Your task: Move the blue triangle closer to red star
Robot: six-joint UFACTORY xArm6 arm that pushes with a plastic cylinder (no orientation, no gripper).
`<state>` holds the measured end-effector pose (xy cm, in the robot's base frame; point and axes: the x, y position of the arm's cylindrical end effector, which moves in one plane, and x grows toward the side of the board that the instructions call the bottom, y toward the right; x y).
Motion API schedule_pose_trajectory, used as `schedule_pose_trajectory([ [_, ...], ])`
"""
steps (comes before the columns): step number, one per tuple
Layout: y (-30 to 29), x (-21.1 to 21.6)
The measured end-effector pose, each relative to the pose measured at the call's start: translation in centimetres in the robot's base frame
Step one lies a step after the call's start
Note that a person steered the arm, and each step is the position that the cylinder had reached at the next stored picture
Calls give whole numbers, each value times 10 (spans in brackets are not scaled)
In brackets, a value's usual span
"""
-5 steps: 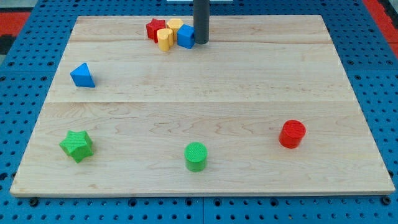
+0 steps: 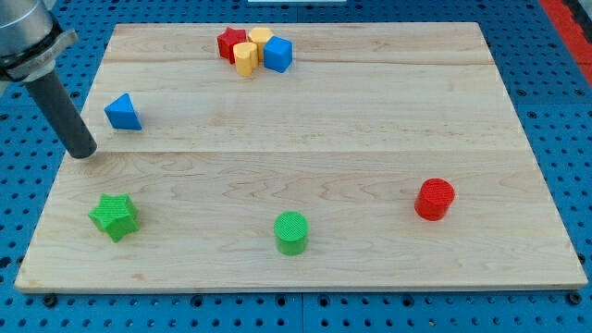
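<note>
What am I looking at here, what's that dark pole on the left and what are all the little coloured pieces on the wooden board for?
This is one camera looking down at a slant on a wooden board that lies on a blue pegboard. The dark pole is the end of a robot arm. It has no claw and holds nothing; it only slides its tip along the board and nudges blocks.

The tip is near the view's left edge, just below and left of the blue triangle, not touching it.

At the view's top sits a tight cluster: the red star, two yellow blocks and a blue cube. Along the view's bottom are a green star, a green cylinder and a red cylinder.

The job is to push the triangle toward the red star.
</note>
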<state>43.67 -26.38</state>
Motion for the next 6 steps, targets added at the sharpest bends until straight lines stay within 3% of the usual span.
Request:
schedule_pose_trajectory([
  [3,91,-96],
  [4,96,-129],
  [5,69,-138],
  [6,82,-147],
])
